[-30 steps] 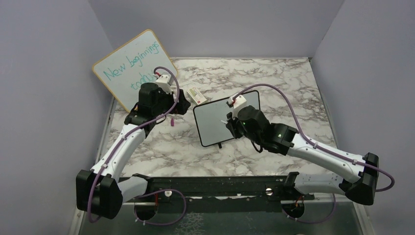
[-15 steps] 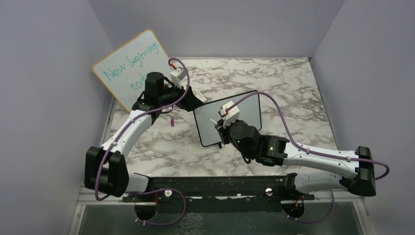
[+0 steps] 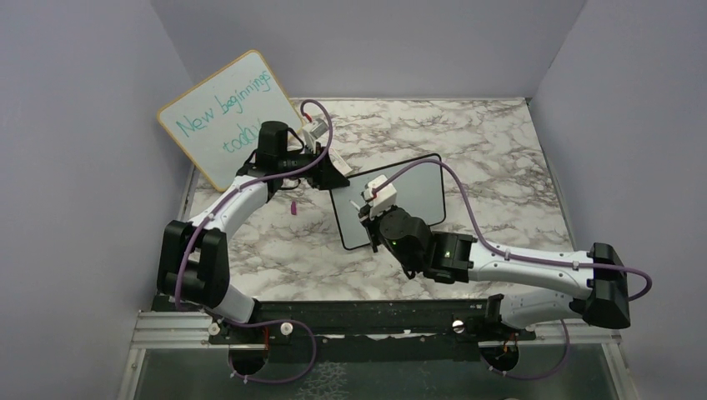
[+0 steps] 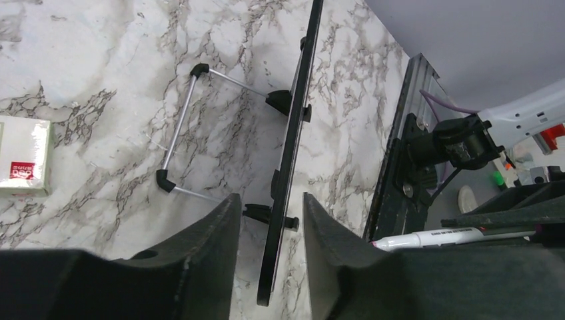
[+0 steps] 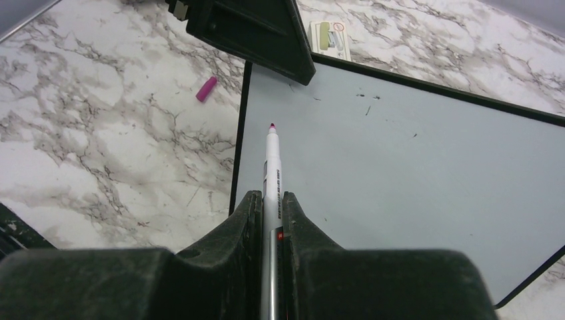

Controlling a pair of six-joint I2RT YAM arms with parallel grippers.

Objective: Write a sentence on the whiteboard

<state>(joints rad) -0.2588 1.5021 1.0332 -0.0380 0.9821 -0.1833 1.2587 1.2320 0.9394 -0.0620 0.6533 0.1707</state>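
Note:
The small black-framed whiteboard stands tilted at mid-table. Its face carries only a few dark specks, and no sentence is in view. My left gripper straddles its upper left corner. In the left wrist view the board's thin black edge runs between the jaws of the left gripper with a gap on each side, so it is open. My right gripper is shut on a white marker, whose pink tip points at the board's upper left area, just inside the frame.
A larger wood-framed board with teal writing leans against the left wall. A pink marker cap lies on the marble left of the whiteboard. A small white packet lies behind it. The wire stand props the whiteboard from behind.
My left arm has swung right to the whiteboard's upper left corner and its jaws have narrowed around the edge. The right arm has carried the marker toward the board's left side.

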